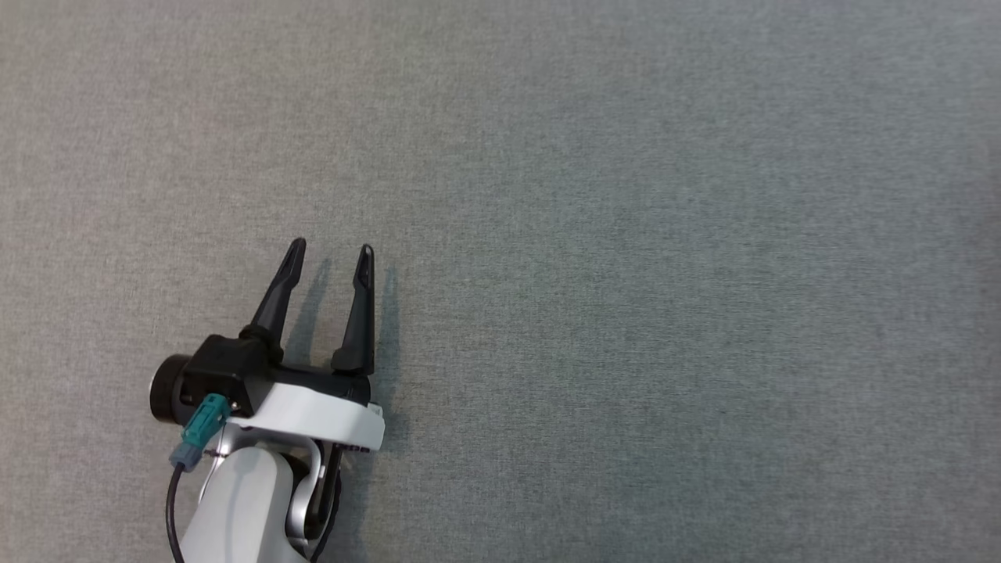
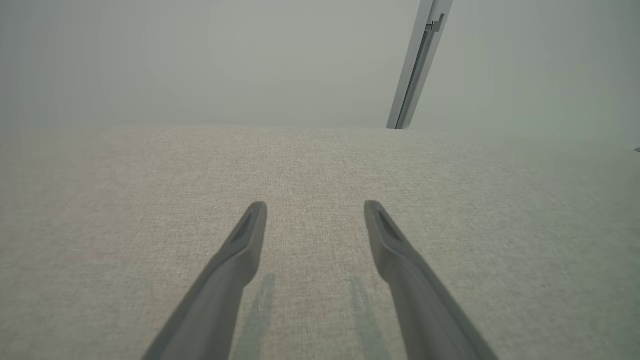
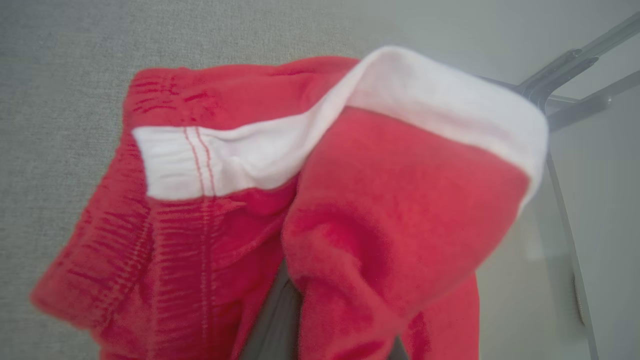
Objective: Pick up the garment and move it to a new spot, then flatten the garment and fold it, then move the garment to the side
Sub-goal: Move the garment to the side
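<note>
Straight ahead, left pincer (image 1: 331, 247), fingers (image 1: 358, 313) apart.

White forearm (image 1: 235, 500), teal plug (image 1: 202, 430), black two-fingered end effector (image 1: 331, 247)

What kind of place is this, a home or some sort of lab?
Probably a test bench, not a home: a wide table covered in plain grey fabric, a bare pale wall with a metal post at the table's far edge, and one red garment to work on.
</note>
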Robot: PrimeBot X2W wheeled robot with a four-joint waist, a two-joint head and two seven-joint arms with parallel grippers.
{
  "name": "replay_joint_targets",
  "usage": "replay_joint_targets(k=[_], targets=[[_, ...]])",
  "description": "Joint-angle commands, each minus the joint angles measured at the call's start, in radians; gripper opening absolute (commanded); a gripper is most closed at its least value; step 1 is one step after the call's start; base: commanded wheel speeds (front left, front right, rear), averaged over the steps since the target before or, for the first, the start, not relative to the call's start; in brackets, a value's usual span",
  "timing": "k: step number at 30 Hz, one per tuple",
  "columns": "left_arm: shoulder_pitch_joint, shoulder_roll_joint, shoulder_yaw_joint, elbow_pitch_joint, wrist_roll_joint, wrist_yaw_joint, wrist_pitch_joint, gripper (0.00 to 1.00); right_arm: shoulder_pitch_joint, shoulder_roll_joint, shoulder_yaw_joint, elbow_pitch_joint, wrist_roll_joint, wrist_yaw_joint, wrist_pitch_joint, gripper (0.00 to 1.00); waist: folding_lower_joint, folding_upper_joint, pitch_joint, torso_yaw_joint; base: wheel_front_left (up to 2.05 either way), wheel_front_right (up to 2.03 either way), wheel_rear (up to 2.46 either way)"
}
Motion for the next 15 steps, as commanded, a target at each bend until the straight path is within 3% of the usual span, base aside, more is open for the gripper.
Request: replay_joint_targets(k=[1,6,10,11,12,13,15], targets=[[-0.023,0.004,0.001,-0.010,-0.007,0.000,-0.001,1.00,0.018,-0.016,0.005,-0.004,-0.034,0.000,-0.002,0.00,0.0000,0.0000,0.024,0.019,0.00,0.00,0.00],[-0.042,0.004,-0.007,-0.021,-0.021,-0.004,-0.001,1.00,0.053,-0.061,0.008,-0.007,-0.133,0.000,0.008,0.00,0.0000,0.0000,0.057,0.044,0.00,0.00,0.00],[-0.048,0.004,-0.010,-0.015,-0.027,-0.003,-0.001,1.00,0.078,-0.061,-0.031,0.028,-0.160,0.000,0.000,0.00,0.0000,0.0000,0.069,0.058,0.00,0.00,0.00],[-0.049,0.004,-0.010,-0.013,-0.027,-0.003,-0.001,1.00,0.080,-0.052,-0.042,0.035,-0.168,0.000,0.001,0.17,0.0000,0.0000,0.070,0.060,0.00,0.00,0.00],[-0.049,0.004,-0.010,-0.011,-0.026,-0.003,-0.001,1.00,0.083,-0.045,-0.054,0.040,-0.178,0.000,0.001,0.76,0.0000,0.0000,0.070,0.061,0.00,0.00,0.00],[-0.047,0.004,-0.009,-0.010,-0.025,-0.003,-0.001,1.00,0.086,-0.039,-0.065,0.048,-0.187,0.000,0.005,1.00,0.0000,0.0000,0.069,0.061,0.00,0.00,0.00],[-0.042,0.004,-0.007,-0.007,-0.022,-0.003,-0.001,1.00,0.086,-0.024,-0.085,0.053,-0.205,0.000,0.007,1.00,0.0000,0.0000,0.067,0.060,0.00,0.00,0.00]])
